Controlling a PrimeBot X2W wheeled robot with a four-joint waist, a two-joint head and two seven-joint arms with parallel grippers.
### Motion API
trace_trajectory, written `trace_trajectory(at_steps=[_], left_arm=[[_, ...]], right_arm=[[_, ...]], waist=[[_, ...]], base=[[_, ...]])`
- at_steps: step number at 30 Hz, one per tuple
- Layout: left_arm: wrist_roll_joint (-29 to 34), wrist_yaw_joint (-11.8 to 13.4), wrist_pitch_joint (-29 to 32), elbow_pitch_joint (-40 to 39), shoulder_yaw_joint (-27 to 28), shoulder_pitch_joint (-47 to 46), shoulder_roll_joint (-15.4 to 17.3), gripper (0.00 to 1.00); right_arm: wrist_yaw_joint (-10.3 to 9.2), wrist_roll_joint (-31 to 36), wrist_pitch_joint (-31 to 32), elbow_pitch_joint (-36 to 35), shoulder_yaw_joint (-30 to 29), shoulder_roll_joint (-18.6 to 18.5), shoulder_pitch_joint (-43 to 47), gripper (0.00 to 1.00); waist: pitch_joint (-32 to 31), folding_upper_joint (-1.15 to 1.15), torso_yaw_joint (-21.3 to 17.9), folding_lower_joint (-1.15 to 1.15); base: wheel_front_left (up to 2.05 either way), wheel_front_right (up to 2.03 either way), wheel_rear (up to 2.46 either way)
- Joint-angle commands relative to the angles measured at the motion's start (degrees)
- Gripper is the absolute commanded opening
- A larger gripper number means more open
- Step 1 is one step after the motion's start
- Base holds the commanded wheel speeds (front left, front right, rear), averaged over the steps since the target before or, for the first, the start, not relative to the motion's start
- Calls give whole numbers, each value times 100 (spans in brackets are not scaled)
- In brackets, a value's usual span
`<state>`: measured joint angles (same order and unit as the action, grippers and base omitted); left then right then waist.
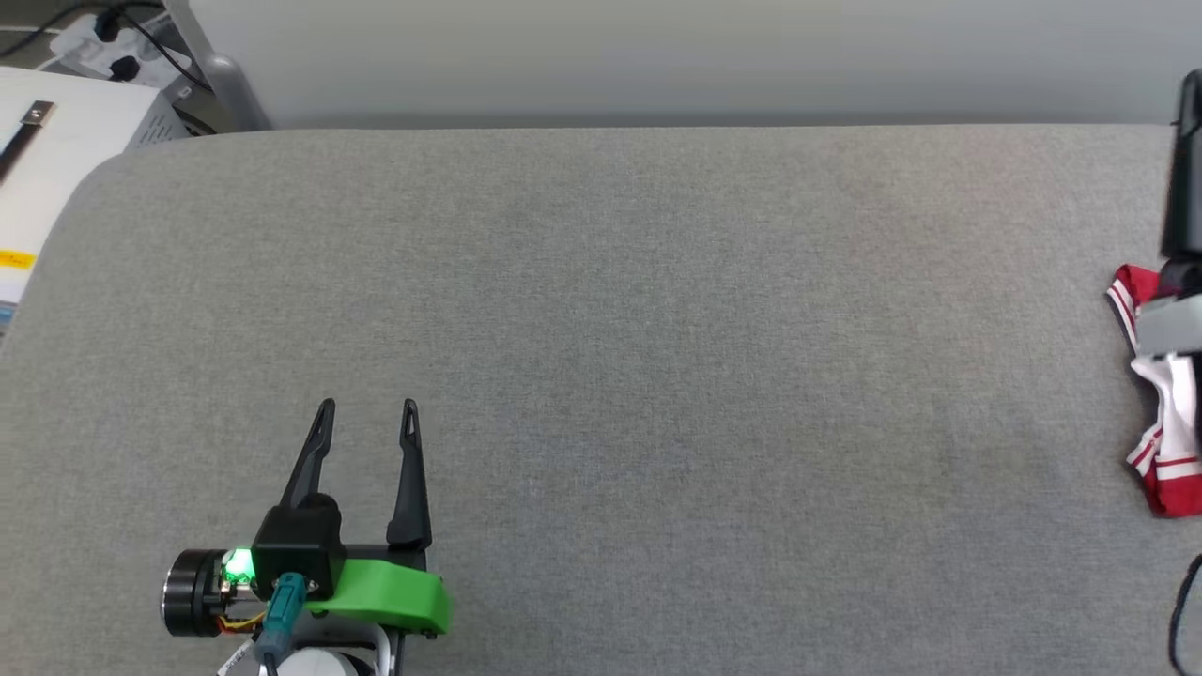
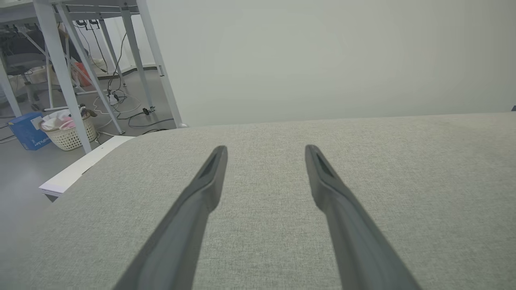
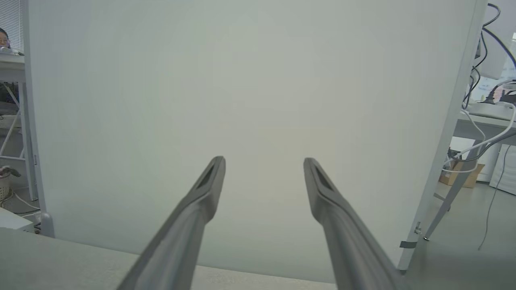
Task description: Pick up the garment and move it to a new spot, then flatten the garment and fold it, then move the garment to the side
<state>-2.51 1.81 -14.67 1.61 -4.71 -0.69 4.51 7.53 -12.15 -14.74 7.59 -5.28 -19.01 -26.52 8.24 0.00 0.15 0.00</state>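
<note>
Presently we find the left gripper point(image 1: 368, 406) wide open low on the left of the grey table point(image 1: 657, 329), its two dark fingers spread and pointing away from the robot with nothing between them. In the left wrist view the left gripper point(image 2: 266, 150) has bare grey cloth behind its fingers; whether the tips touch the cloth we cannot tell. The right gripper point(image 3: 264, 160) is likewise spread wide and holds nothing. Its fingers point at a plain white panel point(image 3: 242, 100), with a strip of table below them.

The shirt point(image 1: 1169, 469) lies crumpled at the far right edge of the table, red with white and striped trim, well apart from the left gripper. A dark and grey piece of equipment point(image 1: 1174, 324) overlaps its upper part; we cannot tell what it is.

The head view gives us the shirt and a power strip point(image 1: 103, 42) beyond the table's left corner. The left wrist view adds a woven basket point(image 2: 70, 131), a blue box point(image 2: 26, 131) and loose cables point(image 2: 121, 100) on the floor. The right wrist view adds a cardboard box point(image 3: 461, 173) under a desk.
</note>
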Motion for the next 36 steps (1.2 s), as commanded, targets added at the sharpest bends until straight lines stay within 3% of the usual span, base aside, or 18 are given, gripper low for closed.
trace_trajectory(at_steps=[1, 7, 14, 24, 36], left_arm=[[-28, -1, -33, 19, 24, 71, -32, 100], [-41, -21, -33, 86, 51, 154, -55, 100], [-81, -59, -33, 117, 62, 243, -83, 100], [-207, -213, -33, 116, 129, 423, -112, 100], [-269, -300, -33, 171, 168, 539, -140, 100]], right_arm=[[-4, 89, -24, -91, 68, 116, 230, 100], [-4, 230, -25, -214, 330, 765, 1071, 100], [-4, 8, -25, -152, 314, 1214, 1946, 100], [-4, -21, -26, -379, 308, 1479, 2948, 100], [-4, -9, -26, -572, 333, 1547, 3338, 100]], waist=[[-189, 0, 165, 0], [-371, 0, 208, 0], [-535, 0, 248, 0], [-749, 0, 228, 0], [-806, 0, 248, 0]], base=[[0, 0, 0], [0, 0, 0], [0, 0, 0], [0, 0, 0], [0, 0, 0]])
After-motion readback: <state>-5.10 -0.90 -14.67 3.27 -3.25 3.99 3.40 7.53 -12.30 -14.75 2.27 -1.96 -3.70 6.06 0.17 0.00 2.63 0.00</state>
